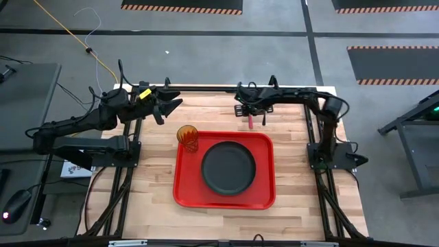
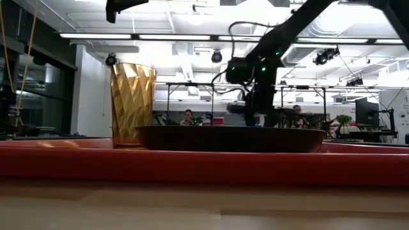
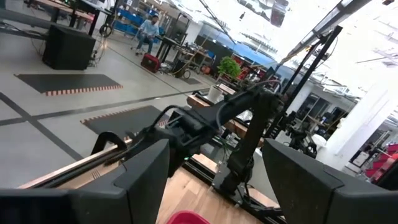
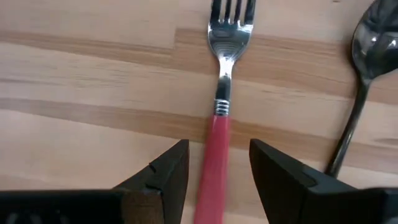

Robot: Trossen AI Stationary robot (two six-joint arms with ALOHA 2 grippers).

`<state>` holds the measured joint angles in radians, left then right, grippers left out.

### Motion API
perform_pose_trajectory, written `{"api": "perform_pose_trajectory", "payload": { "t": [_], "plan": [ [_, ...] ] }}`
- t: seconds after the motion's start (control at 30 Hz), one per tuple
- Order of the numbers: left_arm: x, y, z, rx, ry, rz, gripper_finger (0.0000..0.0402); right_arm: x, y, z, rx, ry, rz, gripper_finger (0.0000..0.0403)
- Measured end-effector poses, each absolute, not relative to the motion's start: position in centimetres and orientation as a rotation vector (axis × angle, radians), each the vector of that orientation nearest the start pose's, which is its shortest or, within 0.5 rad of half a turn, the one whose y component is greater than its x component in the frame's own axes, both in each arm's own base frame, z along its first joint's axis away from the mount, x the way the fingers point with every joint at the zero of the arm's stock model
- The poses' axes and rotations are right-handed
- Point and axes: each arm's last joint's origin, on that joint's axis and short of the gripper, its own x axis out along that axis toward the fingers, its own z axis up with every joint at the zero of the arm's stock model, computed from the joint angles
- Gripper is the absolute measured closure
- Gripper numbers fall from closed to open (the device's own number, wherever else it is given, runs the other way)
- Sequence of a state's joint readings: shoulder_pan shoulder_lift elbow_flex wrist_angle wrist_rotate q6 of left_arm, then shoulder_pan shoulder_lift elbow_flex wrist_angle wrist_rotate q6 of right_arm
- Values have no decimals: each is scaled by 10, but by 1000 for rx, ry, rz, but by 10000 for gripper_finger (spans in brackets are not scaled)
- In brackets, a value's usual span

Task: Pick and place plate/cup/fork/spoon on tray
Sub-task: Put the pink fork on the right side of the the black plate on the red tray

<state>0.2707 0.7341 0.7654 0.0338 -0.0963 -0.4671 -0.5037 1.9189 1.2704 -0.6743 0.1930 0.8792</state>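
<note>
The red tray [image 1: 185, 189] lies mid-table with the dark plate [image 1: 228, 167] resting flat on it. The amber cup [image 1: 187, 138] stands upright at the tray's far left corner. The fork [image 4: 227, 43] lies flat on the wood beyond the tray's far edge, and its pink handle [image 4: 211, 162] runs between the open fingers of my right gripper [image 4: 219, 171], which stand on either side without touching it. The dark spoon [image 4: 364, 56] lies flat beside the fork. My left gripper [image 1: 168, 108] is open and empty, raised over the table's far left.
In the low view the cup [image 2: 132, 105] and the plate [image 2: 230, 137] rise behind the tray's near rim [image 2: 204, 160]. Bare wood lies left of, right of and in front of the tray. Arm bases and frame rails stand along both table sides.
</note>
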Motion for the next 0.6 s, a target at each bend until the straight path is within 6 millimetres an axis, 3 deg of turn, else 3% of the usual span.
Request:
{"api": "perform_pose_trajectory", "payload": {
  "t": [0.2,0.43,0.6],
  "plan": [
    [157,46,354,-447,-148,345,153,332,-184,148,869,1079,-1174,242],
    [157,46,354,-448,-148,345,153,334,-185,137,913,1111,-1167,245],
    [157,46,354,-448,-149,345,153,334,-185,136,916,1109,-1174,311]
  ]
}}
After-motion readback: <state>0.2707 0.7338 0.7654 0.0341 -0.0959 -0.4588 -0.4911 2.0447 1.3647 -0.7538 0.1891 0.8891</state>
